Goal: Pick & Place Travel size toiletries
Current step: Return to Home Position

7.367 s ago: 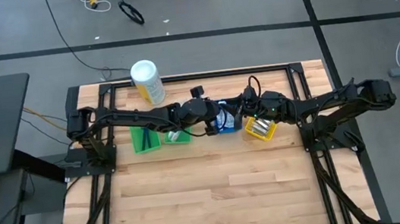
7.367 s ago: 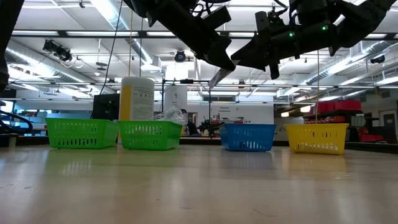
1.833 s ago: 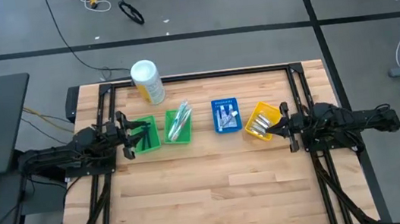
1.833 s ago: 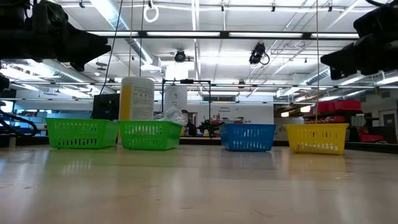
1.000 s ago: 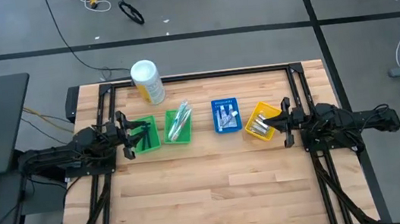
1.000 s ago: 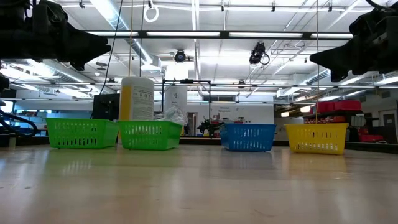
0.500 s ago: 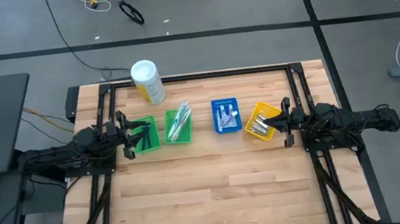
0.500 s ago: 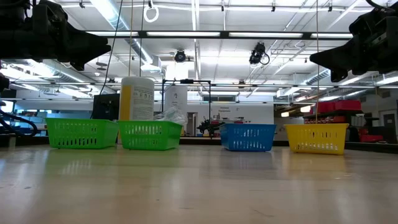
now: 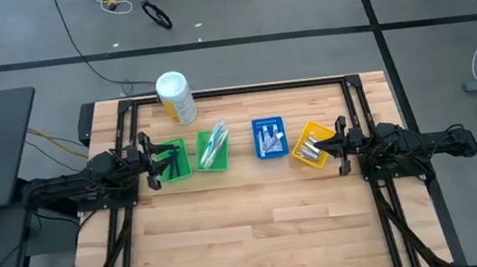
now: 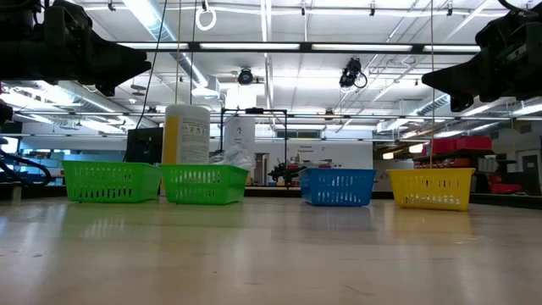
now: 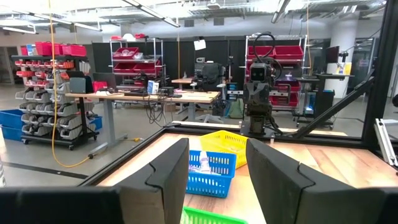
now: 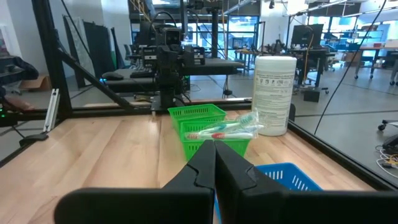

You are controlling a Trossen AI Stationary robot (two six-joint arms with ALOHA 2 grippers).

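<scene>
Toothbrushes (image 9: 213, 146) in the green bin (image 9: 203, 163) beside the blue bin (image 9: 257, 140) look light and slippery, so pinch mid-handle. Both empty: left end effector (image 11: 217, 165) open, right end effector (image 12: 216, 163) closed.

Table (image 10: 271, 254) carries canister (image 10: 186, 134), green bins (image 10: 110, 181), blue bin (image 10: 337, 188), yellow bin (image 10: 432, 188).
</scene>
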